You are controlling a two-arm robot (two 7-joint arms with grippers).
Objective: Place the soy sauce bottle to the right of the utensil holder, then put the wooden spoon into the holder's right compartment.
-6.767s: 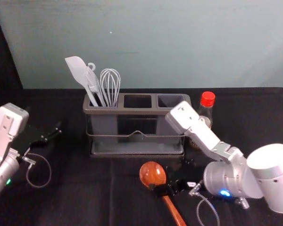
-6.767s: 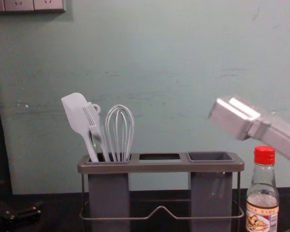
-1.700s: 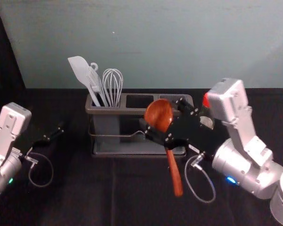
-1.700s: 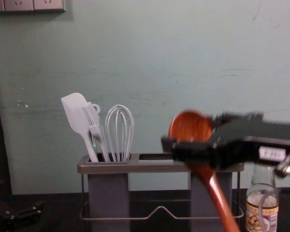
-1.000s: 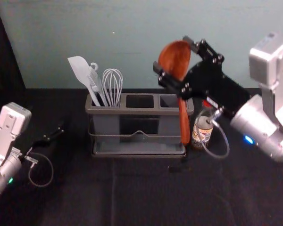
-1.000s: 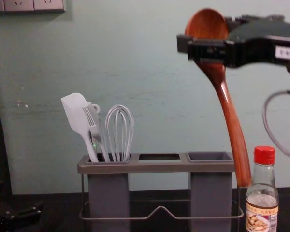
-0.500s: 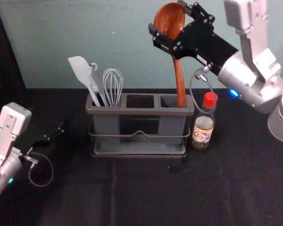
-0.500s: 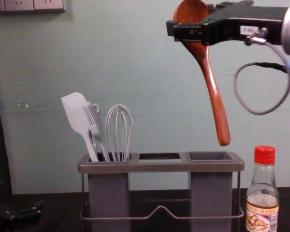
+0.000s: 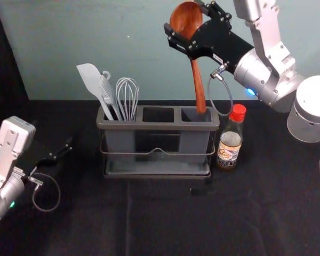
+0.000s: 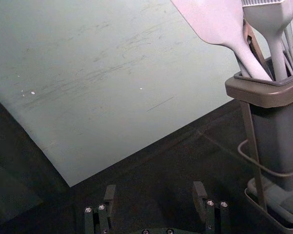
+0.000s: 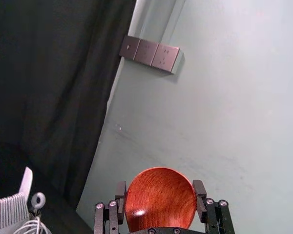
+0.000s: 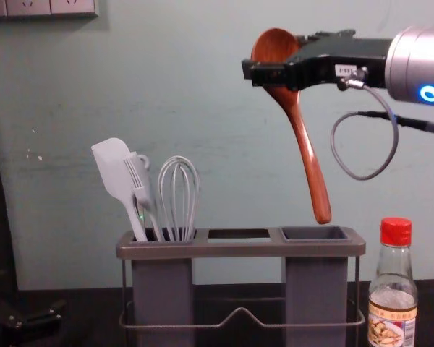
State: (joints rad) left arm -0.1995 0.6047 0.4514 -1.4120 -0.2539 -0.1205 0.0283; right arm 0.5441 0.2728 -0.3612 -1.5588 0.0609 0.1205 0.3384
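Black cloth [image 9: 165,224] spreads over the table, with the left gripper [image 9: 63,150] parked at its left, fingers spread. Farther back sits the dark grey utensil holder [image 9: 154,126]; its left compartment [image 12: 163,296] holds a spatula [image 12: 114,168], a brush [image 12: 139,177] and a whisk [image 9: 128,100]. Just beside its right end, the red-capped soy sauce bottle [image 9: 235,129] stands upright; its label [image 12: 392,329] shows a food picture and writing too small to read. The right gripper [image 9: 184,17] pinches the wooden spoon [image 9: 198,85] by the bowl, handle end just above the right compartment [image 12: 315,233]. Behind, a grey-green wall [image 12: 239,130] bears sockets [image 12: 29,7].
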